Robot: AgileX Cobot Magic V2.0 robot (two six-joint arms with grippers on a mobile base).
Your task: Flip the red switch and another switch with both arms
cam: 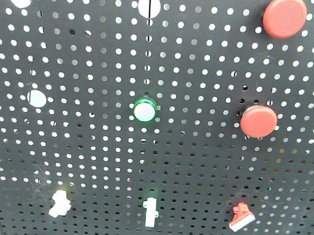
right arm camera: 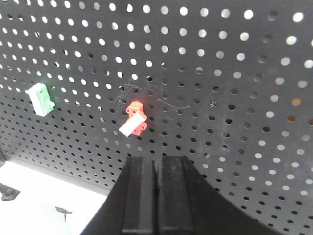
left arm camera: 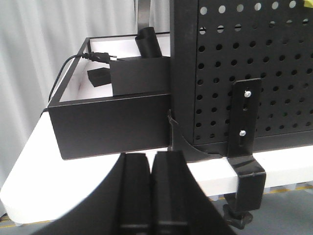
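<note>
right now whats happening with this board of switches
Nothing is being touched yet. The right gripper, shut, faces the red switch on the pegboard without contact. The left gripper, also shut, is off at the board's lower corner. The pale yellow switch sits untouched at bottom left.

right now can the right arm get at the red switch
Probably yes. In the right wrist view the red switch sits on the pegboard just above the shut right tool, with nothing visible between them.
</note>
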